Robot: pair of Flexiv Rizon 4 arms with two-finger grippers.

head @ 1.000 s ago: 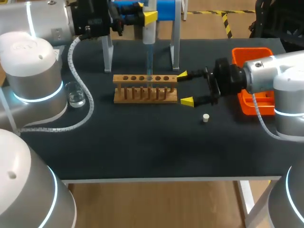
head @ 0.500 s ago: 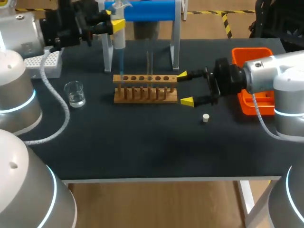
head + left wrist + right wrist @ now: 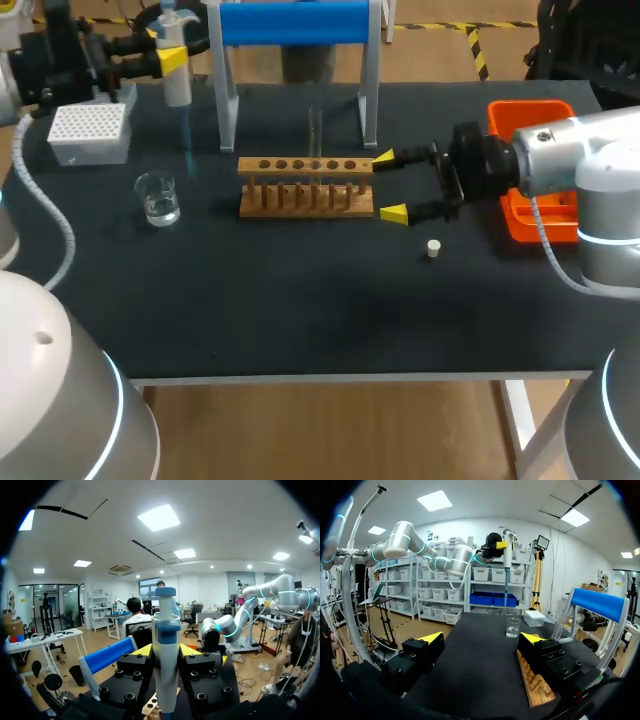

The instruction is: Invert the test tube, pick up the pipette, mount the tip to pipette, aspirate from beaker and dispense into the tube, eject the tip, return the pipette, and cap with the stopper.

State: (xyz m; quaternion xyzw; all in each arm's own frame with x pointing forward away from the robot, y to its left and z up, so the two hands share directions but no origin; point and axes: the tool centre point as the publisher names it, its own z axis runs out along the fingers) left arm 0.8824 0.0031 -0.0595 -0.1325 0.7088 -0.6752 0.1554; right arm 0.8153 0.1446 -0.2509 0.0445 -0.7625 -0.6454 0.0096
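Note:
My left gripper (image 3: 172, 60) is shut on the white pipette (image 3: 178, 88), held upright at the back left; its blue tip (image 3: 186, 140) hangs to the right of the tip box (image 3: 90, 133) and the glass beaker (image 3: 158, 197). The left wrist view shows the pipette (image 3: 165, 670) clamped between the fingers. A clear test tube (image 3: 314, 128) stands upright in the wooden rack (image 3: 306, 187). My right gripper (image 3: 392, 185) stands open at the rack's right end, nothing between its fingers. The small white stopper (image 3: 433, 248) lies on the mat in front of it. From the right wrist view, the beaker (image 3: 513, 627) and pipette (image 3: 507, 555) lie ahead.
A blue-topped pipette stand (image 3: 295, 22) rises behind the rack. An orange tray (image 3: 530, 115) sits at the right edge behind my right arm. The rack (image 3: 535, 685) lies just beside one finger of my right gripper (image 3: 481, 639).
My left arm has carried the pipette leftward, from above the test tube in the rack to the back left near the tip box and beaker. My right arm has stayed put.

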